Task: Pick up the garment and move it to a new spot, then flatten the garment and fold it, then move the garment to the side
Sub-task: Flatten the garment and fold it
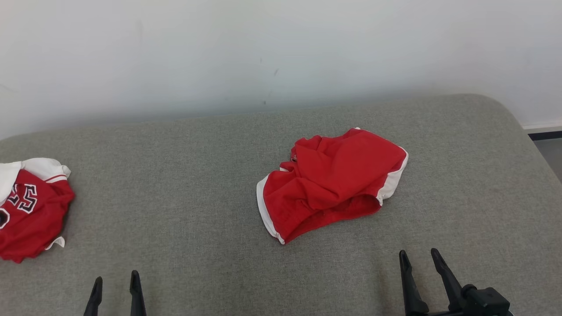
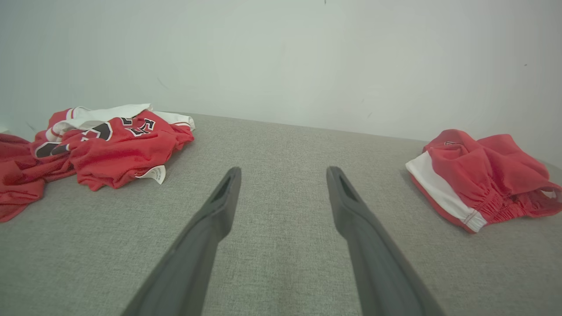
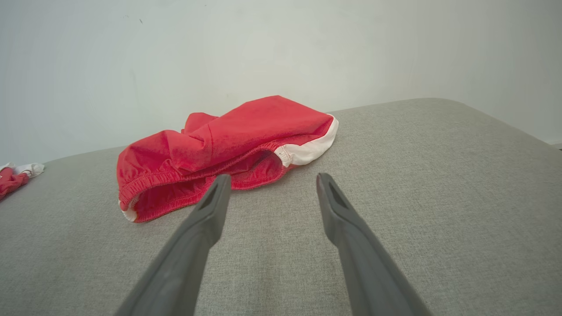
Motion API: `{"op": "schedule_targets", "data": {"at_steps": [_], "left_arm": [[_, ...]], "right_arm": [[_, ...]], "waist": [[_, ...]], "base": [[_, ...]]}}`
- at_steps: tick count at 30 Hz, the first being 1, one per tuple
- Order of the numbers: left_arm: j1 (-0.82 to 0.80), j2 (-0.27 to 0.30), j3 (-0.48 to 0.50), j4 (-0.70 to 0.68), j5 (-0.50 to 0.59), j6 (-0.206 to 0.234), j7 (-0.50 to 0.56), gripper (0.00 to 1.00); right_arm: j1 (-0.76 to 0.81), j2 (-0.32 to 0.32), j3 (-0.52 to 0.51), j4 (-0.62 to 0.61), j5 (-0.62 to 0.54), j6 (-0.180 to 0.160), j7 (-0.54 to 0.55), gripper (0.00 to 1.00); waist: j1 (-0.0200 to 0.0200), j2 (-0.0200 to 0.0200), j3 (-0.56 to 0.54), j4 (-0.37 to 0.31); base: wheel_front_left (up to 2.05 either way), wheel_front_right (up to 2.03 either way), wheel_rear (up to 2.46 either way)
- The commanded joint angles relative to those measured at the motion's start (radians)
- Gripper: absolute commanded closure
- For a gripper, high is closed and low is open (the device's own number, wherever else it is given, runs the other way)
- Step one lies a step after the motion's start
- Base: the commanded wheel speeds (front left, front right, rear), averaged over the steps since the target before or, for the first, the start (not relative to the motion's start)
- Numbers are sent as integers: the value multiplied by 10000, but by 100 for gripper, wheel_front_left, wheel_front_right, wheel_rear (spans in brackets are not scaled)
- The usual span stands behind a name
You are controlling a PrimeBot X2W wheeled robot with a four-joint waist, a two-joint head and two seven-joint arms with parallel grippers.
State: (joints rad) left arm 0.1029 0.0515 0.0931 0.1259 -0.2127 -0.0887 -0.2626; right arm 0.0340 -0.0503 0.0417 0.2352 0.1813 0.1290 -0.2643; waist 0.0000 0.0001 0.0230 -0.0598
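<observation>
A crumpled pair of red shorts with white side stripes, the garment (image 1: 333,182), lies bunched on the grey cushioned surface, right of centre. Its elastic waistband faces the right wrist view (image 3: 228,145) and it sits at the far right of the left wrist view (image 2: 478,175). My right gripper (image 1: 420,256) stands open near the front edge, a short way in front of the shorts, with nothing between its fingers (image 3: 210,210). Open and empty too, my left gripper (image 1: 116,281) is at the lower left, far from the shorts.
A crumpled red and white jersey with black numbers (image 1: 30,206) lies at the left edge, also seen in the left wrist view as a red jersey heap (image 2: 109,145). A pale wall (image 1: 263,52) backs the surface. The grey surface (image 1: 518,131) rounds off at the right, floor beyond.
</observation>
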Motion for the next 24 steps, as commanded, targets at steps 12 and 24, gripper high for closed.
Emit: {"op": "schedule_targets", "data": {"at_steps": [12,24], "left_arm": [[-906,-19,-1613,840,8,-258,-27,0],[-2991,-7,-3276,2963,356,-341,-27,0]], "right_arm": [[-165,0,260,78,52,35,-7,0],[-771,0,498,0,448,35,-7,0]], "waist": [[0,-1,86,-335],[0,-1,1109,-1979]], "base": [[0,0,0],[0,0,0]]}}
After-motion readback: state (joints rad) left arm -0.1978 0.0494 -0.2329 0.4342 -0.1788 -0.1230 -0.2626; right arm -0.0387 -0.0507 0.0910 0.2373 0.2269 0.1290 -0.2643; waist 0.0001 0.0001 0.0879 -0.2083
